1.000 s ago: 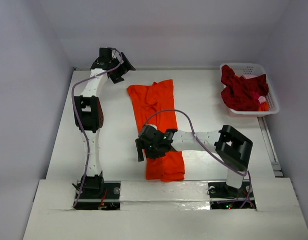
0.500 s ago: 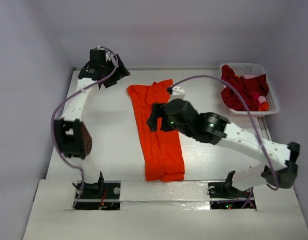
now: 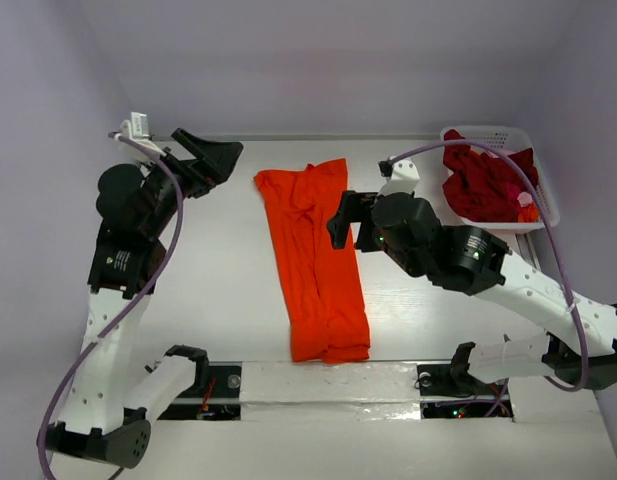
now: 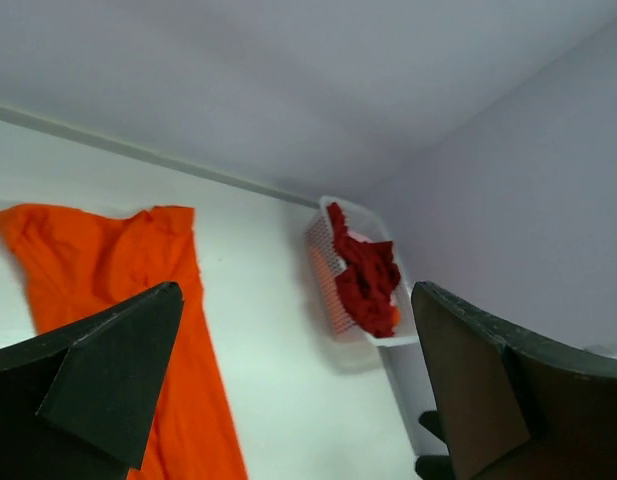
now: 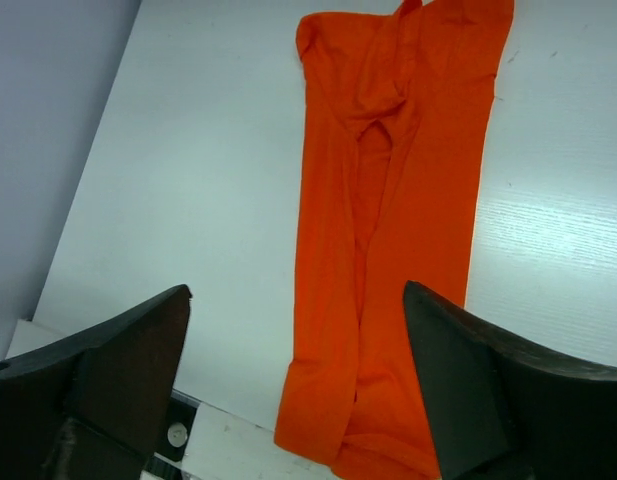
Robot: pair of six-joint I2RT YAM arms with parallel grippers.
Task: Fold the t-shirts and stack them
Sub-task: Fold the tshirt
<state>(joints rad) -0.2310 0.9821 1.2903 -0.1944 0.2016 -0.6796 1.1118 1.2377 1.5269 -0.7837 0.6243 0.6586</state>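
The orange t-shirt [image 3: 316, 260] lies flat on the white table [image 3: 218, 270], folded lengthwise into a long narrow strip that runs from far to near. It also shows in the left wrist view [image 4: 98, 255] and the right wrist view [image 5: 388, 220]. The dark red t-shirt [image 3: 486, 183] sits crumpled in the white basket, and shows in the left wrist view too [image 4: 366, 282]. My left gripper [image 3: 216, 160] is open and empty, held high to the far left of the orange shirt. My right gripper [image 3: 350, 225] is open and empty, raised above the shirt's right edge.
The white lattice basket [image 3: 544, 212] stands at the far right corner, also in the left wrist view [image 4: 326, 262]. Grey walls close in the table on the left, far and right sides. The arm bases sit at the near edge.
Both arms have lifted and swung. The right gripper went from the shirt's near part up to its far right side. The left arm rose and reared back. The orange shirt lies still.
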